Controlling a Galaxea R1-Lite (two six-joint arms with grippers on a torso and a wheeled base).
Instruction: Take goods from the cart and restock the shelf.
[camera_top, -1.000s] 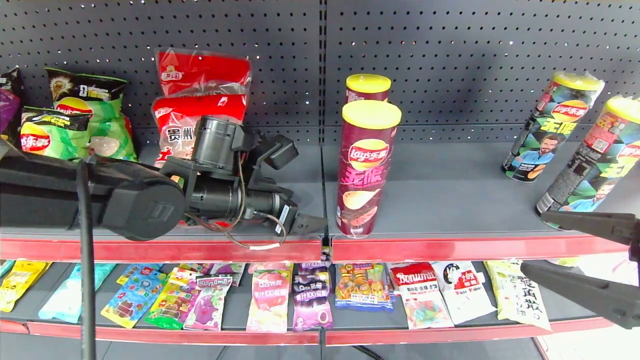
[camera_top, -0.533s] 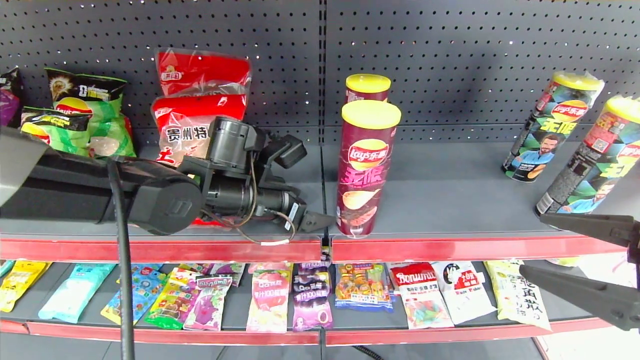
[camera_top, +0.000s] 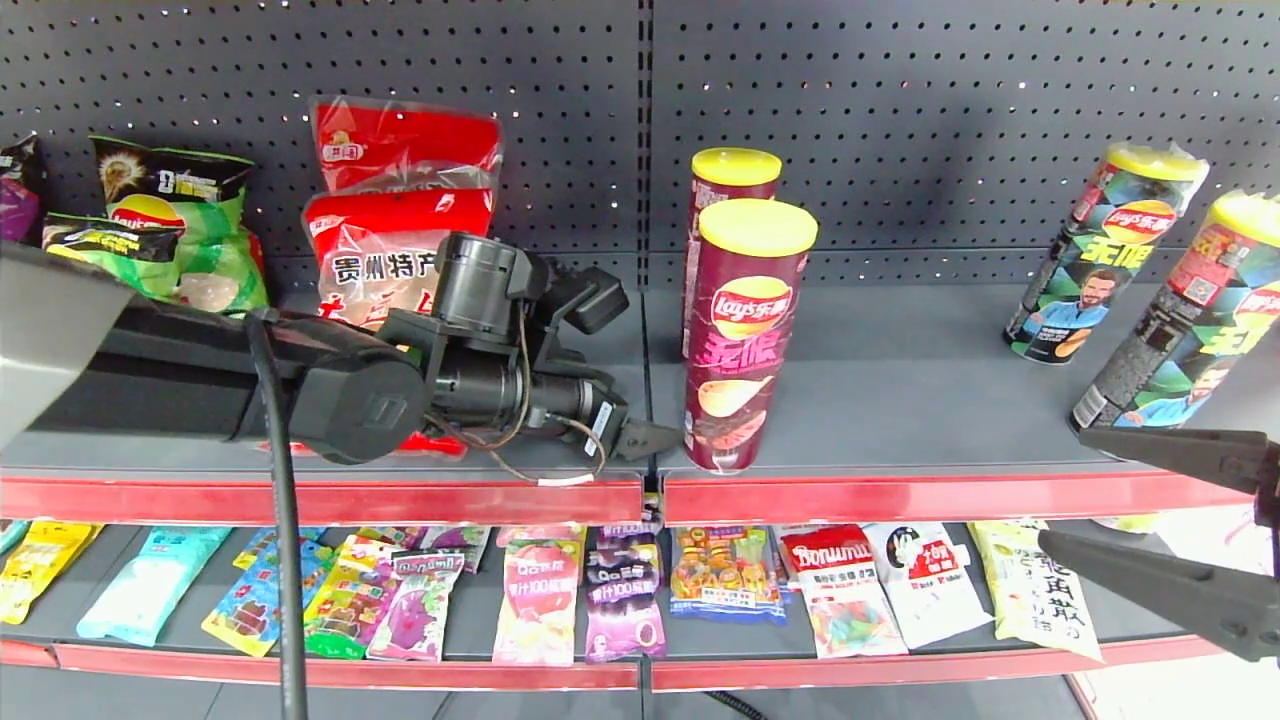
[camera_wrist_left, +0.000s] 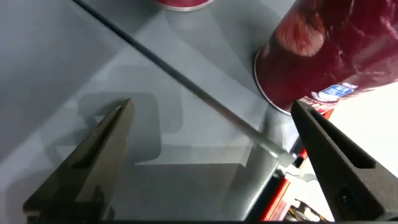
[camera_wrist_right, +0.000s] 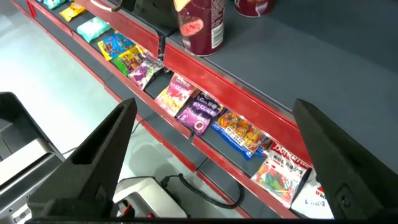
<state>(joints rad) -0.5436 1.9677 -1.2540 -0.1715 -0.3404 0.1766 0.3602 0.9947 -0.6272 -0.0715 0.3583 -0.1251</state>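
Nearest to you, the right gripper (camera_top: 1062, 485) hung in front of the shelving at the robot's right, its jaws spread wide with nothing between them. Below and beyond it, flat snack packets (camera_top: 540, 590) lay in a row on the lower shelf (camera_top: 350, 672).

One level up, your left arm stretched across the front of the upper shelf (camera_top: 900, 380). The left gripper (camera_wrist_left: 211, 107) sat low over the grey shelf surface, its jaws wide apart and empty. One fingertip (camera_wrist_left: 306, 121) was just beside the base of the maroon chip can (camera_top: 745, 340); you could not tell whether it touched.

That can stood at the front edge of the upper shelf, near the middle divider, its yellow lid on top. A second maroon can (camera_top: 735, 170) stood directly behind it.

Farther back, red bags (camera_top: 400, 190) and green bags (camera_top: 170, 220) leaned toward the pegboard (camera_top: 900, 100) on the left. Two dark cans (camera_top: 1100, 260) stood close together on the right.
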